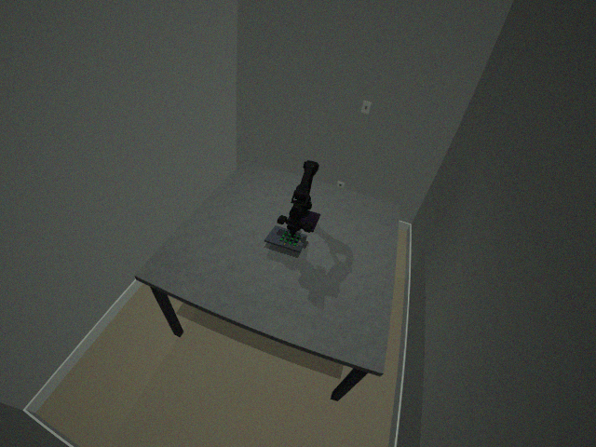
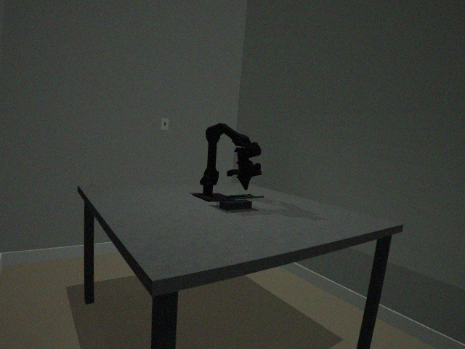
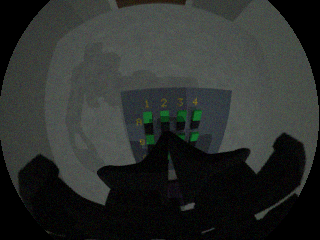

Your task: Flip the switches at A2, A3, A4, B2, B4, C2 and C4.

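The switch panel is a grey slab with yellow numbers 1 to 4 and row letters. Each visible switch has a green far half and a black near half. In the wrist view, row A shows whole: A1, A2, A3 and A4. The green of A2 and A3 is partly darker. B1 and B4 show partly; B2 and most of row C are hidden by the fingers. Which ends are raised is hard to tell. My gripper is shut and empty, its tips a little above the panel.
The panel sits on a dark block on the grey table. The arm's base stands on a purple plate beside the panel. The arm's shadow falls across the table.
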`<state>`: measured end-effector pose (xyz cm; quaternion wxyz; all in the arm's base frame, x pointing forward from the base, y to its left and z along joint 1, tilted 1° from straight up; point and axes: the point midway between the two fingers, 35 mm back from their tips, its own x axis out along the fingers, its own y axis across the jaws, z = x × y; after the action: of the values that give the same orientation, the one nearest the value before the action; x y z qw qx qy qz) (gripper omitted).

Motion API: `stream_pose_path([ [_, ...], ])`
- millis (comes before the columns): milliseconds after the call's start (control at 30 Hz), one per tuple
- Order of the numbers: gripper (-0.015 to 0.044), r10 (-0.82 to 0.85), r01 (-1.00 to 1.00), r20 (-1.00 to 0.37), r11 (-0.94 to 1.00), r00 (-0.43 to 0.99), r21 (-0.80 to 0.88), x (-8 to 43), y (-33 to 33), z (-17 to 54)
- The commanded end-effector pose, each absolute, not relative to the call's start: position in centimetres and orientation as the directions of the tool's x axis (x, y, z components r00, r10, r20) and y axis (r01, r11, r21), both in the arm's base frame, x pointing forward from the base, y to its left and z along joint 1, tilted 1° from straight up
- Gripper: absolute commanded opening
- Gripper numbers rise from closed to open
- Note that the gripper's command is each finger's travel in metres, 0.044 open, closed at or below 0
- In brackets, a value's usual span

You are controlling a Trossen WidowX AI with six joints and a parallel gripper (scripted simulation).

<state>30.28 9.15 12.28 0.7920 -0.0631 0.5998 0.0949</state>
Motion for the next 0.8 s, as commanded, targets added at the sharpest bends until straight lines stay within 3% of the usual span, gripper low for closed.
stream_pose_path([
  [0,0.0,0.066,-0.222,-0.965,0.975,0.252,0.009,30.2,9.0,11.5],
  [767,0.0,0.066,-0.222,-0.965,0.975,0.253,0.009,30.5,9.1,10.2],
])
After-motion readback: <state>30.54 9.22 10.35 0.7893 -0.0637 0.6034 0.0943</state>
